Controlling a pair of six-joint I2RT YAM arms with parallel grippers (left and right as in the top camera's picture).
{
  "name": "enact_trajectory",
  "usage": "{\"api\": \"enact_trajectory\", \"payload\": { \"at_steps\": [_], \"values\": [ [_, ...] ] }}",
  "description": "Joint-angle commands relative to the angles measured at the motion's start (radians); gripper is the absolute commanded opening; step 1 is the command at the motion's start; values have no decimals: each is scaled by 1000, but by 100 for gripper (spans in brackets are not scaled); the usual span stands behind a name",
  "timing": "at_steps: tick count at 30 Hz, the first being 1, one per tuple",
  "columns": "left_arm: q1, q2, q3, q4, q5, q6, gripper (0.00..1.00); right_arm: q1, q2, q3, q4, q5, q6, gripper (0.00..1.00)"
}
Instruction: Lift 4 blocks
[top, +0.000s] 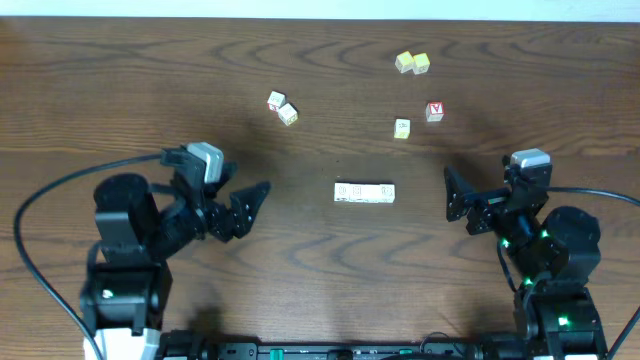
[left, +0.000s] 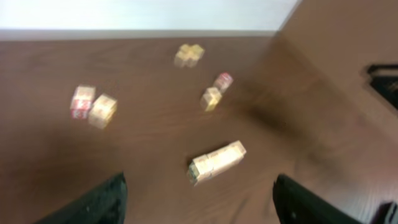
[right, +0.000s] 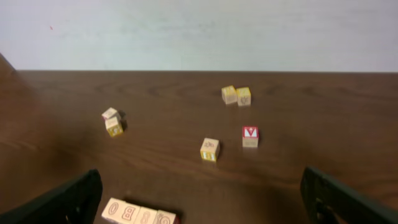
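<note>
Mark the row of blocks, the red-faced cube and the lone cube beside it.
row of blocks (top: 364, 192): overhead, middle of top.
red-faced cube (top: 434, 111): overhead, top face.
lone cube (top: 402, 128): overhead, top face.

So the blocks are four little pale cream wooden cubes, all the same size, pushed together side by side into one short straight row. Each one touches its neighbour, no gaps that I can spot. The row sits flat on the counter, just a single layer, nothing stacked. It runs left to right around the middle, a touch right of centre. The upward faces have faint printed marks, maybe an O and a B at one end, but they're too small to swear to.
</note>
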Motion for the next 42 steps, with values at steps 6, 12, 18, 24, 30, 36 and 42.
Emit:
{"api": "enact_trajectory", "payload": {
  "at_steps": [6,12,18,24,30,36,42],
  "values": [
    [4,216,450,-473,-385,-14,75,11,169,262,-223,13,-33,99],
    [4,275,442,-442,-163,-41,75,11,224,307,-253,-133,-33,99],
    [3,371,581,-632,-384,-150,75,11,225,304,-309,-144,-67,99],
    [3,481,758,-848,-581,-161,75,11,264,365,-389,-145,-3,99],
    [3,542,757,-831,-483,-161,75,11,481,624,-679,-145,-60,99],
    [-9,568,755,-793,-173,-97,76,11,591,687,-689,-231,-36,99],
    [-156,624,724,-802,-202,-107,75,11,641,684,-689,-209,-18,99]
  ]
}}
